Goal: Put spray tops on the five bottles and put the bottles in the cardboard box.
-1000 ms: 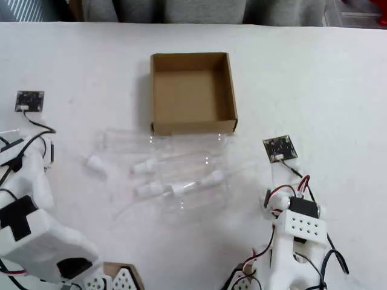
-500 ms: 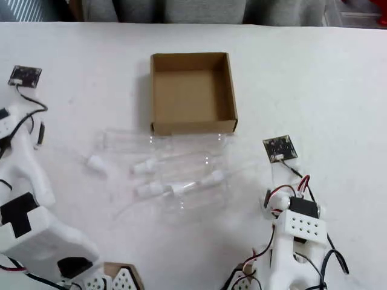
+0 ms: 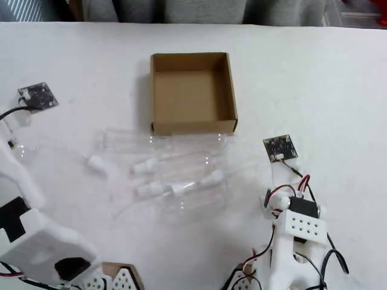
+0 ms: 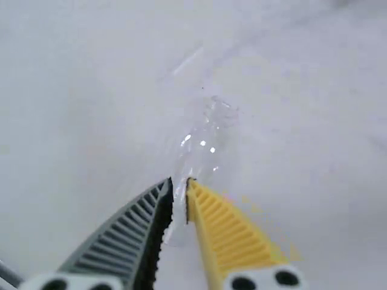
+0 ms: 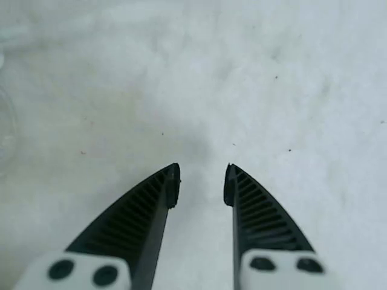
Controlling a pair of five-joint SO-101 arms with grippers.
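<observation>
The left gripper [image 4: 180, 192] has its grey and yellow fingers drawn together to a thin slit, nipped on the near end of a clear bottle [image 4: 202, 142]. The bottle runs straight out ahead of the tips and lies low over the white desk [image 3: 314, 78]. A thin pale line shows on the desk farther ahead of it.

The right gripper [image 5: 201, 184] has its two black fingers apart and holds nothing. Bare desk lies under and ahead of the tips.

From above, the left arm [image 3: 36, 241] stands at the desk's left edge and the right arm [image 3: 299, 232] at the near right.

The other bottles [image 3: 181, 163] lie on their sides in a loose heap on the desk between the two grippers. They are nearer the right gripper, off to its left, and well apart from the left one.

White tops [image 3: 94, 162] lie among and beside them. One sits by itself on the side toward the left gripper, and the others are close against the bottles.

The box [image 3: 193, 127] stands open just beyond the heap, its front wall touching or nearly touching the farthest bottle. It is ahead and to the left of the right gripper, and ahead and to the right of the left gripper.
</observation>
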